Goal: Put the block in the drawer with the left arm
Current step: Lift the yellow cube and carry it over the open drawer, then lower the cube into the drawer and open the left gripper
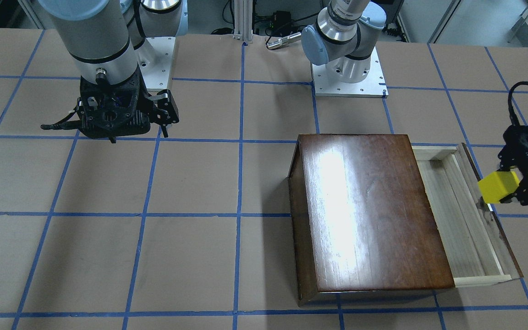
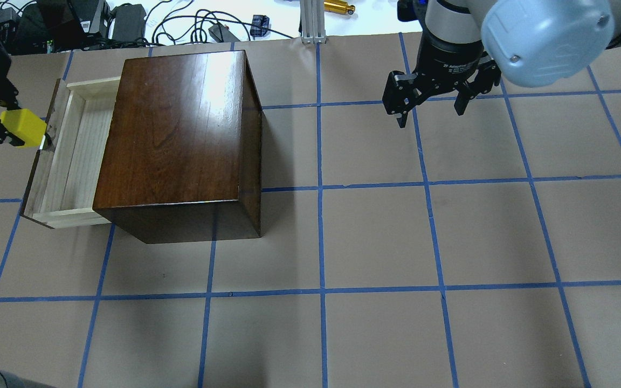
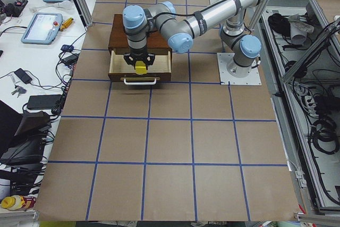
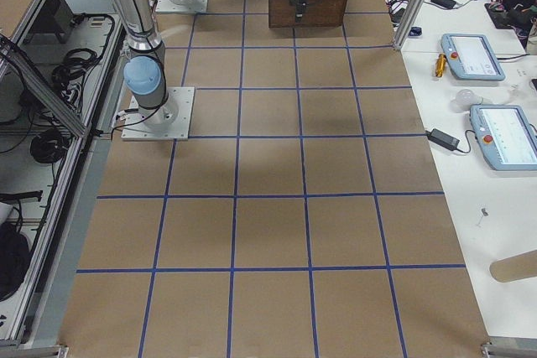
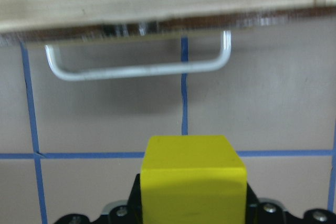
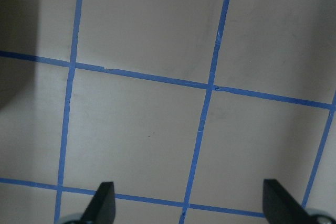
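Note:
The yellow block is held in my left gripper, which has a blue light and hangs just outside the dark front panel of the open drawer. The block also shows in the overhead view, the left side view and the left wrist view. The drawer is pulled out of the dark brown box; its pale tray is empty. The left wrist view shows the drawer's metal handle ahead of the block. My right gripper is open and empty above the table, far from the box.
The right arm's base and the left arm's base stand at the table's robot side. Cables and power bricks lie beyond the far edge. Tablets sit on a side table.

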Tool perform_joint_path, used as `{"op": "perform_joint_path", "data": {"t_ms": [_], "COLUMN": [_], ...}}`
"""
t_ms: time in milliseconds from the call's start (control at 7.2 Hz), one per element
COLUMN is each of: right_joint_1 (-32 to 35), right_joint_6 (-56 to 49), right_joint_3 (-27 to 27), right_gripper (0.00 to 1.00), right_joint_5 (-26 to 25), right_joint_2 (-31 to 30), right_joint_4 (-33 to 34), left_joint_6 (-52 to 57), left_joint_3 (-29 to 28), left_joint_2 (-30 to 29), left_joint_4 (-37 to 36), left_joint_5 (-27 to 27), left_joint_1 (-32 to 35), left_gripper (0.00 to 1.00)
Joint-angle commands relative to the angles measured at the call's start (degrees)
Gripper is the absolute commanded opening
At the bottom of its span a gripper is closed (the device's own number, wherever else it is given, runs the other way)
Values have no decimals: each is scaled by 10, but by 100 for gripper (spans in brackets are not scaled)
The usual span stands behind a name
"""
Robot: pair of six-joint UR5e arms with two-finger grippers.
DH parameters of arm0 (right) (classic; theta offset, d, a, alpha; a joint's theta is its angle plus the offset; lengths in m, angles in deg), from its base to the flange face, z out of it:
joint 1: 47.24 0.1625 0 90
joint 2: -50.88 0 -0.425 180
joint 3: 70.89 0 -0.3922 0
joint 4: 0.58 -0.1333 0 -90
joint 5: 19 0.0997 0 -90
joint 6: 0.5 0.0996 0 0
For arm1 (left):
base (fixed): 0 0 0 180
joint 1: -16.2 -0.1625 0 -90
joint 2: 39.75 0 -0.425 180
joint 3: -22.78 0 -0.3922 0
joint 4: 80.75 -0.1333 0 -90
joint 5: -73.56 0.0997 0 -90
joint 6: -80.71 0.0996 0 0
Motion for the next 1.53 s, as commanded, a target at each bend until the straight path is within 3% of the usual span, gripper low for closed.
{"op": "perform_joint_path", "data": {"t_ms": [0, 139, 556, 694, 972, 1250, 1389], "right_joint_1": [0, 0, 0, 0, 0, 0, 0], "right_joint_6": [0, 0, 0, 0, 0, 0, -1], "right_joint_3": [0, 0, 0, 0, 0, 0, 0], "right_gripper": [100, 100, 100, 100, 100, 100, 100], "right_joint_5": [0, 1, 0, 0, 0, 0, 0], "right_joint_2": [0, 0, 0, 0, 0, 0, 0], "right_joint_4": [0, 0, 0, 0, 0, 0, 0], "left_joint_6": [-41, -41, -41, -46, -68, -84, -149], "left_joint_3": [28, 57, 89, 89, 82, 57, 39], "left_joint_2": [-18, -25, -27, -26, 7, 69, 102], "left_joint_4": [-16, -60, -94, -92, -71, 30, 86], "left_joint_5": [-6, -7, -6, -7, -5, -2, 3], "left_joint_1": [26, 26, 26, 26, 30, 29, 31], "left_gripper": [0, 0, 0, 97, 100, 100, 100]}}
